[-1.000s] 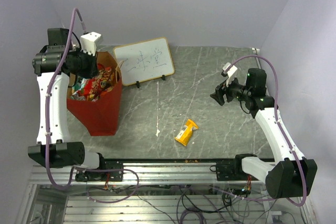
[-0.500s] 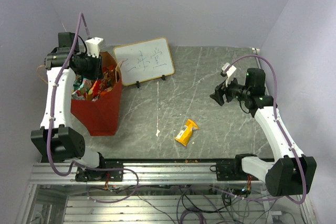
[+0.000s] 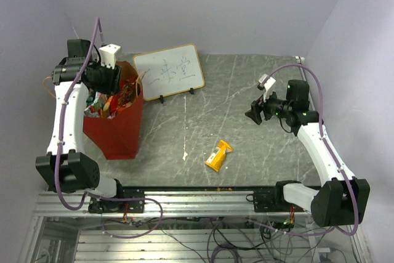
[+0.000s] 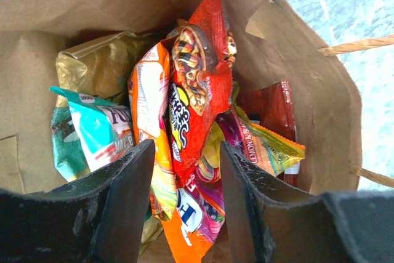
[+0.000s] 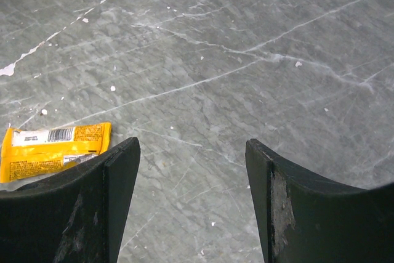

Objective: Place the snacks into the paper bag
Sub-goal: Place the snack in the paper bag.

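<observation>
The grey veined table (image 3: 258,84) fills the middle of the top view. At its left edge the red paper bag (image 3: 117,137) stands upright with its long axis vertical and its mouth open to the top; the left wrist view shows its brown inside (image 4: 74,4) and a thin handle (image 4: 357,44) at the right rim. Just to the right of the bag, in the upper middle of the frame, a white framed board (image 3: 169,72) with writing leans on its stand. The left gripper (image 4: 186,149) hangs over the bag's mouth with its 2 fingers apart and nothing between them. The right gripper (image 5: 192,146) hovers over bare table at the right of the frame, spread wide and empty. Inside the bag the snacks stand packed on end: a red packet (image 4: 200,90) points up toward the top of the frame, an orange packet (image 4: 151,109) is pressed against its left side, and a teal-white bag (image 4: 98,133) and a gold bag (image 4: 92,66) sit farther left. 1 yellow packet (image 3: 218,155) lies flat on the table at lower centre, well apart from the bag, its long axis running from lower left to upper right, with nothing between it and the right gripper.
</observation>
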You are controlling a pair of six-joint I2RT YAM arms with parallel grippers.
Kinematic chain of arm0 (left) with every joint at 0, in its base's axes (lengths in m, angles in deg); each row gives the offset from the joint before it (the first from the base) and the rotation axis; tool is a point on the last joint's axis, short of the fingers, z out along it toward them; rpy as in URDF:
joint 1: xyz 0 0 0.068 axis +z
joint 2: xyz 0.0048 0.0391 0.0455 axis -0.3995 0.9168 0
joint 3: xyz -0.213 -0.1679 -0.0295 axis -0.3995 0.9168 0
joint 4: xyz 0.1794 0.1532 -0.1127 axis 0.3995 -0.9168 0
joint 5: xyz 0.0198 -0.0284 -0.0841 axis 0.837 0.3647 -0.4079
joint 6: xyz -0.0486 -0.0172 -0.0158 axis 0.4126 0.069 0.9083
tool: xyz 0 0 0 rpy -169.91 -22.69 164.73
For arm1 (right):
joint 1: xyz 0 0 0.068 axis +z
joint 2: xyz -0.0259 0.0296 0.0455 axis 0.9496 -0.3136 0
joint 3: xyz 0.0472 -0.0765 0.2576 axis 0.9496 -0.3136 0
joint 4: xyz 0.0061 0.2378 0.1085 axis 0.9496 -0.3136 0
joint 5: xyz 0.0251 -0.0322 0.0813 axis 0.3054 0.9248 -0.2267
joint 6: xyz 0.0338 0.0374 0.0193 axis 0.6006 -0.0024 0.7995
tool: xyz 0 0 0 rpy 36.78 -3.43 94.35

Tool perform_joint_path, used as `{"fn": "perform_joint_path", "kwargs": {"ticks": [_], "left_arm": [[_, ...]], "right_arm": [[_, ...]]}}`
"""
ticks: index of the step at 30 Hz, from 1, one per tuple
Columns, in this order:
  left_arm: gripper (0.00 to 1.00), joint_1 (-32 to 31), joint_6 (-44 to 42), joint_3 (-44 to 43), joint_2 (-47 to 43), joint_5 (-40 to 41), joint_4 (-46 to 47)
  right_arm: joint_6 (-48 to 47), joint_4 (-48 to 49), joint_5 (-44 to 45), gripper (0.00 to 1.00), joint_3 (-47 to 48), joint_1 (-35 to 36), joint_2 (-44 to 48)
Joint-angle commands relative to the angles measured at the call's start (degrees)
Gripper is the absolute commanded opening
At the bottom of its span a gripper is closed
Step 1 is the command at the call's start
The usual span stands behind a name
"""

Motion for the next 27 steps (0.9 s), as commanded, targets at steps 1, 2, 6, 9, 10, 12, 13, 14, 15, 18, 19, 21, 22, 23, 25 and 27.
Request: {"fn": "perform_joint_path", "kwargs": {"ticks": [1, 2, 6, 9, 10, 12, 13, 14, 15, 18, 19, 21, 22, 23, 25, 27], "left_arm": [[0.58, 0.40, 1.03, -2.11, -1.74, -4.98, 2.84], [0.58, 0.40, 1.51, -2.14, -1.87, -5.89, 3.54], [0.56, 0.40, 3.75, -2.29, -1.11, -8.92, 5.89], [0.52, 0.46, 4.98, -1.86, 0.02, -10.18, 7.26], [0.49, 0.42, 5.18, -1.63, 0.43, -10.64, 7.59], [0.43, 0.44, 5.55, -1.07, 1.08, -10.86, 8.24], [0.39, 0.37, 5.59, -0.66, 1.29, -10.91, 8.55], [0.36, 0.37, 5.60, -0.09, 1.44, -10.81, 8.93], [0.31, 0.37, 5.60, 0.65, 1.52, -10.87, 9.44], [0.19, 0.25, 6.28, 3.77, 1.55, -11.33, 11.24], [0.16, 0.06, 6.50, 4.90, 1.55, -11.55, 11.74], [0.13, -0.62, 6.48, 6.64, 1.79, -11.57, 11.91], [0.12, -0.84, 6.41, 7.30, 1.83, -11.49, 11.92], [0.12, -1.01, 6.39, 7.90, 1.77, -11.39, 11.94], [0.13, -1.08, 6.07, 8.66, 1.23, -11.23, 11.88], [0.18, -1.07, 4.99, 7.96, 0.58, -10.65, 10.97]], "right_arm": [[-0.20, -0.11, -0.76, 0.69, -0.63, -0.34, 0.30], [-0.24, -0.17, -0.82, 0.69, -0.64, -0.35, 0.37], [-0.31, -0.24, -0.94, 0.69, -0.64, -0.28, 0.46], [-0.37, -0.34, -1.07, 0.69, -0.64, -0.26, 0.44], [-0.37, -0.37, -1.21, 0.69, -0.72, -0.26, 0.34], [-0.53, -0.41, -1.65, 0.69, -0.77, -0.29, 0.30], [-0.67, -0.45, -1.86, 0.69, -0.81, -0.28, 0.14], [-0.72, -0.46, -2.06, 0.69, -0.88, -0.27, 0.08], [-0.79, -0.37, -2.31, 0.69, -0.96, -0.30, -0.01], [-1.26, -0.37, -3.30, 0.69, -1.31, -0.26, -0.47], [-1.42, -0.35, -3.80, 0.69, -1.50, -0.20, -0.57], [-1.99, -0.97, -5.27, 0.69, -1.44, -0.10, -1.18], [-2.44, -1.47, -6.09, 0.68, -1.28, -0.02, -1.67], [-2.91, -1.98, -6.70, 0.68, -1.07, 0.19, -2.04], [-3.91, -3.25, -7.43, 0.68, -0.42, 0.68, -2.89], [-5.54, -5.14, -7.59, 0.69, 0.61, 1.37, -3.80]]}}
